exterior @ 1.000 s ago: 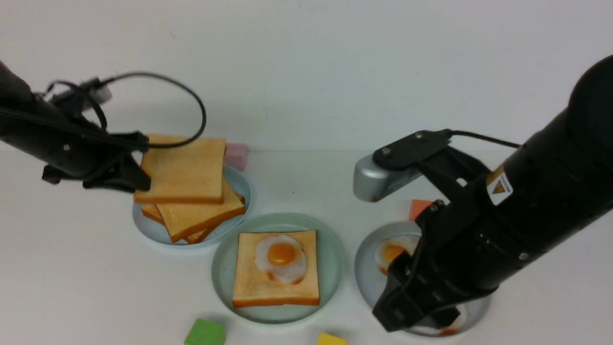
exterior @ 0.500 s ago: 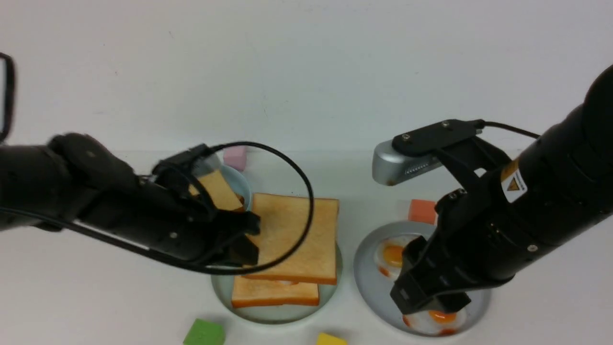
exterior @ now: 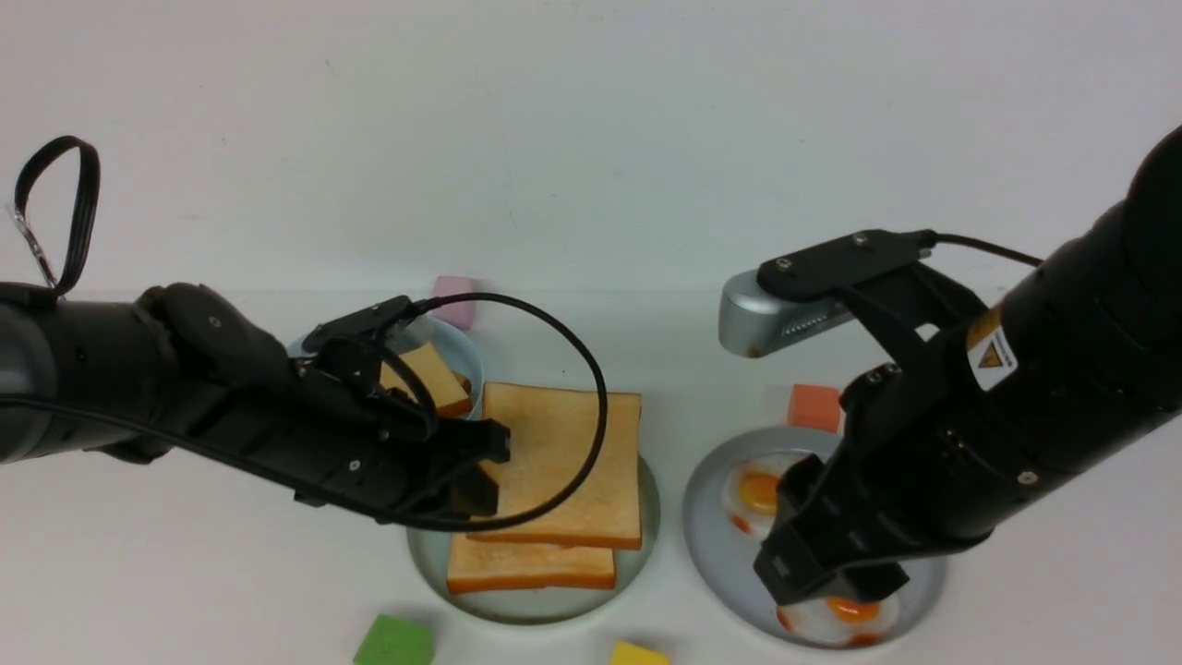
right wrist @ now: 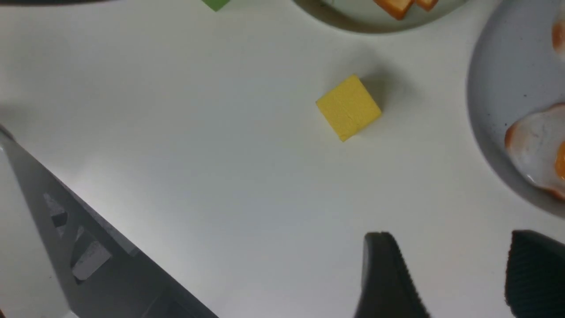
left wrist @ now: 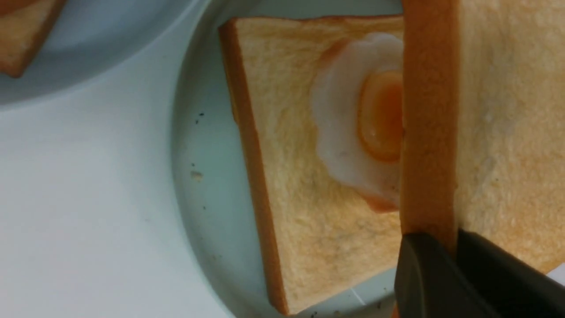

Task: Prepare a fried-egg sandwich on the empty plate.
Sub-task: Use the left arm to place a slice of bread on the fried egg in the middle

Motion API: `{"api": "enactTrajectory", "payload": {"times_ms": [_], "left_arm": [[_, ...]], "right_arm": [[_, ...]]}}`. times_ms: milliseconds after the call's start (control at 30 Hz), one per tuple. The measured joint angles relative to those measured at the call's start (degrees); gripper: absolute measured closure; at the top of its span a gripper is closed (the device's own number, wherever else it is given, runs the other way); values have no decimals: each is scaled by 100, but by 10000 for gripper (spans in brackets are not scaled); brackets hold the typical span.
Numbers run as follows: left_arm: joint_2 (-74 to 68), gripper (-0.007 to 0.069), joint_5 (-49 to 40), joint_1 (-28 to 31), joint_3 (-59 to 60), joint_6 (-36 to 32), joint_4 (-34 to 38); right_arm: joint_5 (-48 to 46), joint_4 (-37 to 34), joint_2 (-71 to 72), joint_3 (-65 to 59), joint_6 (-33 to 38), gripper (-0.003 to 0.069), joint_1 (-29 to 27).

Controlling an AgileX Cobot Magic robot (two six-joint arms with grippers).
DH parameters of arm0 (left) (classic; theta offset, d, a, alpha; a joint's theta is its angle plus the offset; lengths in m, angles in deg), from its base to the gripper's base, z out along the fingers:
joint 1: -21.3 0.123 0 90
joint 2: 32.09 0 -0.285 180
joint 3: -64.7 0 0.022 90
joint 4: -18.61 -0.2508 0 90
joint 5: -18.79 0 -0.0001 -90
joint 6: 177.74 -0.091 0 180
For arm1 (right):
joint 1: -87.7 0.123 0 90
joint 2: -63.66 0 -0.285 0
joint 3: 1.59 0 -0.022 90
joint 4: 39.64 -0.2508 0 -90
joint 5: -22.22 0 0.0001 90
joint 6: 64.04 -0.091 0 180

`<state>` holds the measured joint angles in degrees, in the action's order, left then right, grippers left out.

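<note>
My left gripper is shut on the edge of a golden toast slice and holds it over the mint-green plate. On that plate lies another toast slice with a fried egg on it. In the left wrist view the held slice covers part of the egg on the lower toast; the plate lies beneath. My right gripper is open and empty, well above the table near the grey plate; in its own view the gripper shows only bare table between the pads.
A pale-blue plate with toast stands behind the left arm. The grey plate holds two fried eggs. An orange block, a pink block, a green block and a yellow block lie around.
My left gripper lifted a toast slice off the blue plate's pile and carried it right over the egg toast, then lowered it slightly. My right arm shifted a little, then stayed still.
</note>
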<state>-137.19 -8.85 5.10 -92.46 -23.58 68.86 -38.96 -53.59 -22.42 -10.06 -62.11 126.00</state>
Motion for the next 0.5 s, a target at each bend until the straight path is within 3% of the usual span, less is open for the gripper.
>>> {"api": "enactTrajectory", "payload": {"times_ms": [500], "left_arm": [[-140, 568, 148, 0, 0, 98, -320]], "right_arm": [[10, 0, 0, 0, -7, 271, 0]]}}
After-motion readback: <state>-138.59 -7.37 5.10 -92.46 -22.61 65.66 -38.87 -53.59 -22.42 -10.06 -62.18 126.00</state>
